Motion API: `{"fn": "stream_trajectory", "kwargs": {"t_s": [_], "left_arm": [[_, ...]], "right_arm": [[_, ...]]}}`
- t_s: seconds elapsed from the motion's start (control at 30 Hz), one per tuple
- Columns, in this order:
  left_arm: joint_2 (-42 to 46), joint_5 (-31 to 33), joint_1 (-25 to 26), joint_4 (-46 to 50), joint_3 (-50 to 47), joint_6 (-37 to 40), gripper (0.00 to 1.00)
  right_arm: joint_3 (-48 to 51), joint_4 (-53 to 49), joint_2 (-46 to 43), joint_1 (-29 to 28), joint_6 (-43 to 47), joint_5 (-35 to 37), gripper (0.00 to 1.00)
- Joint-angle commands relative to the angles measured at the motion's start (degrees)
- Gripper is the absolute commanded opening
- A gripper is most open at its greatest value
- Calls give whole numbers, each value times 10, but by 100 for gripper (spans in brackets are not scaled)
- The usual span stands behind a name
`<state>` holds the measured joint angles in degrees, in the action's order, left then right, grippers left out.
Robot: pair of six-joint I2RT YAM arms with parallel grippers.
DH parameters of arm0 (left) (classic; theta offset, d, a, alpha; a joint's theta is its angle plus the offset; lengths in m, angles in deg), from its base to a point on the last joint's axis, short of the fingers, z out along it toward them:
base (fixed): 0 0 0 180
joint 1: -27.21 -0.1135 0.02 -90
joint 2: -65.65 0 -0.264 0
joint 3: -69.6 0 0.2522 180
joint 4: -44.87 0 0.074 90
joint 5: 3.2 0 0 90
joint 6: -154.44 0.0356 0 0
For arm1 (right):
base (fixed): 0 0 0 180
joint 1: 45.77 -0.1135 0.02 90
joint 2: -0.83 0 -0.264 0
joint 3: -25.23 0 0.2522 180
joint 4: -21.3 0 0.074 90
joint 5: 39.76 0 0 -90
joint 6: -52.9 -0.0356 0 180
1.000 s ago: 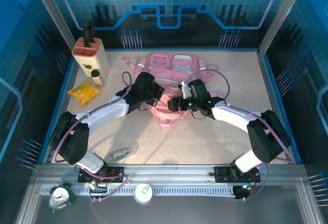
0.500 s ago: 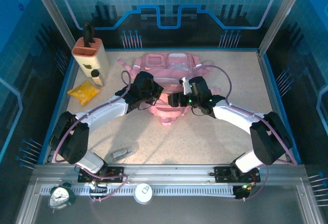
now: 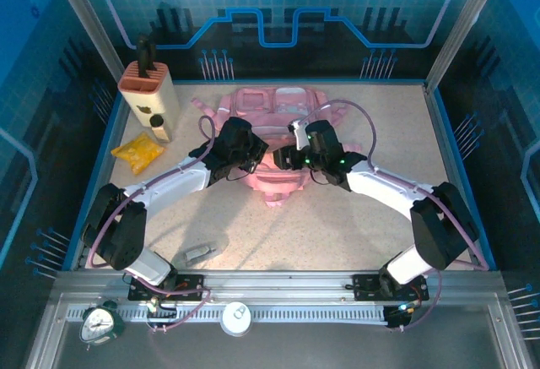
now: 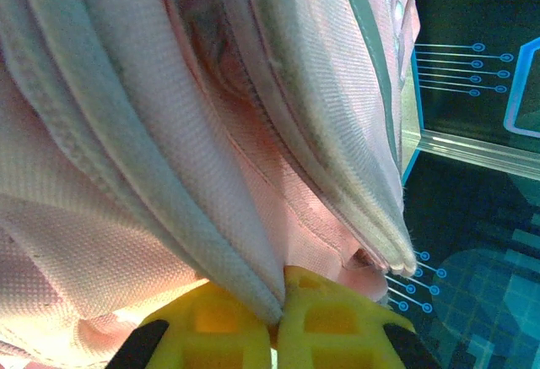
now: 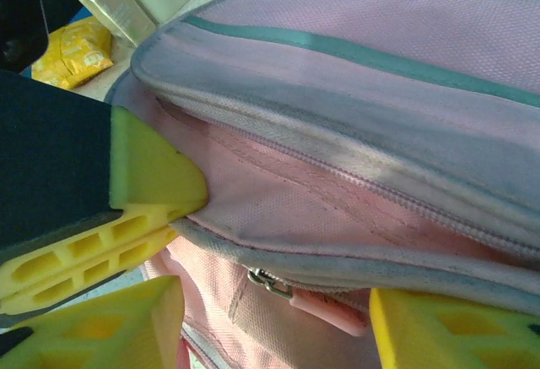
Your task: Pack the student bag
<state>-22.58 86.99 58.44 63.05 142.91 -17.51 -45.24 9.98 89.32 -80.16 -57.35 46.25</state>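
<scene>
Fabric is bunched up between the two arms at the far middle of the speckled worktop (image 3: 337, 225). The large soft pink fabric student bag (image 3: 270, 103) lies there, its pale pockets showing at the far end. Both arms reach in over its near half, one from each side.

The left fingers (image 3: 260, 160) are on the near-left part of the student bag. Seen from the left wrist, their yellow tips (image 4: 291, 301) are pressed together with a thick stitched fold of the pink cloth (image 4: 169, 132) pinched between them, so they are clenched on the student bag. The fold rises away from the tips and a grey-edged seam runs beside it.

The right fingers (image 3: 283, 160) hover just right of them, over the middle of the near half. From the right wrist, the two yellow fingers (image 5: 143, 318) stand apart, released, with nothing clamped. A small metal zip pull with a pink tab (image 5: 325, 310) hangs between them, under a grey-piped seam of the student bag (image 5: 380, 99). I cannot tell whether either finger touches the cloth. One yellow left finger (image 5: 152, 183) shows there too, nipping the seam just left of the zip.

Well to the left lie a small crinkled yellow packet (image 3: 137, 151) and, beyond it, a beige holder block (image 3: 152, 94).
</scene>
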Motion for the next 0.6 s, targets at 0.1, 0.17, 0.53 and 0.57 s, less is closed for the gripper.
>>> {"fn": "stream_trajectory", "kwargs": {"t_s": [0.1, 0.17, 0.53, 0.57], "left_arm": [[13, -63, 12, -34, 28, 32, 0], [13, -61, 12, -33, 27, 33, 0], [14, -63, 6, -23, 28, 48, 0], [15, -68, 4, -20, 31, 58, 0]], "right_arm": [[-48, 25, 35, -24, 33, 7, 53], [-47, 24, 34, -30, 39, 26, 51], [-61, -38, 47, -17, 31, -23, 43], [-60, -43, 44, -17, 25, -43, 41]]}}
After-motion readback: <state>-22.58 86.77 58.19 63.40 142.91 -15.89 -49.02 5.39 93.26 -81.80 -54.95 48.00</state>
